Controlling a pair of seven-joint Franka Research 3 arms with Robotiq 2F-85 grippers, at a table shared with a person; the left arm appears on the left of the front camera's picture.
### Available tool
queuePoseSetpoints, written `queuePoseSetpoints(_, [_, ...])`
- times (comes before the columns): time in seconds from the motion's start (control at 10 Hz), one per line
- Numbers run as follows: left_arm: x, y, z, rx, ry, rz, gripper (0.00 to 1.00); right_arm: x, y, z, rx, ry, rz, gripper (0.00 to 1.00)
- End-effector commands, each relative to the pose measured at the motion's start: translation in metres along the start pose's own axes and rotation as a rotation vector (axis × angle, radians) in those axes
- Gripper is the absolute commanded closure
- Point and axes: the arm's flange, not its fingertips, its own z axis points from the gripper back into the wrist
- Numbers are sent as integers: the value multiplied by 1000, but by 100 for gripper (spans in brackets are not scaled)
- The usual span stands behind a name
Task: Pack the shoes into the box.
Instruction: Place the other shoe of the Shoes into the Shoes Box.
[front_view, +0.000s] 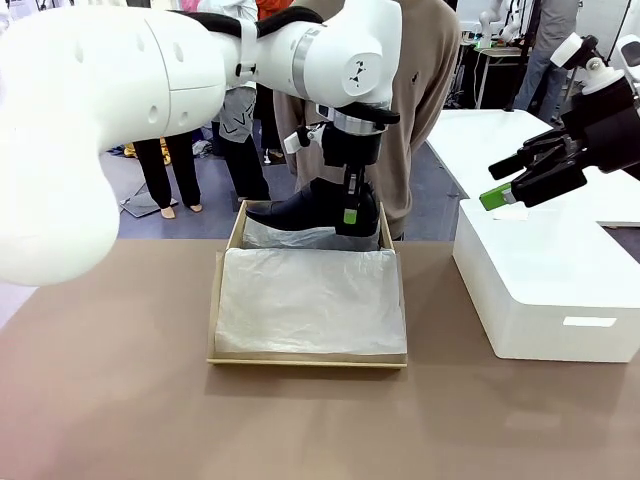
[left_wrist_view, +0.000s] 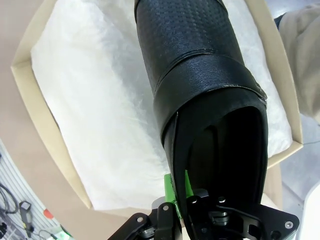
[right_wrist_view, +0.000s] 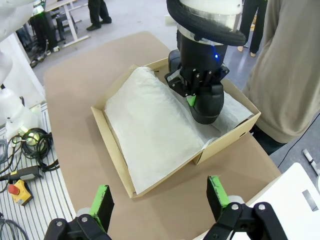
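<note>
Front view: white block (front_view: 545, 290) right of box (front_view: 300, 360), person (front_view: 430, 100) behind

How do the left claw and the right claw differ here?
The left claw is shut on a black shoe; the right claw is open and empty. The left claw points down over the far end of the box; the right claw hangs tilted by the white block. Both have green pads.

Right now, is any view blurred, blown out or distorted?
Front view: the left arm's near link looms soft and overexposed; the shoe is legible. Left wrist view: shoe sharp, box edges bowed by the lens. Right wrist view: crisp, no glare.
</note>
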Motion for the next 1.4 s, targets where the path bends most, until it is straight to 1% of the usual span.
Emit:
queuePoseSetpoints(0.0, [-12, -9, 12, -4, -40, 101, 100, 0, -4, -2, 17, -24, 20, 0])
queuePoseSetpoints(0.3, [-19, -10, 3, 1, -44, 110, 100, 0, -4, -2, 17, -24, 20, 0])
queuePoseSetpoints(1.3, [-17, -9, -30, 53, -27, 154, 100, 0, -4, -2, 17, -24, 20, 0])
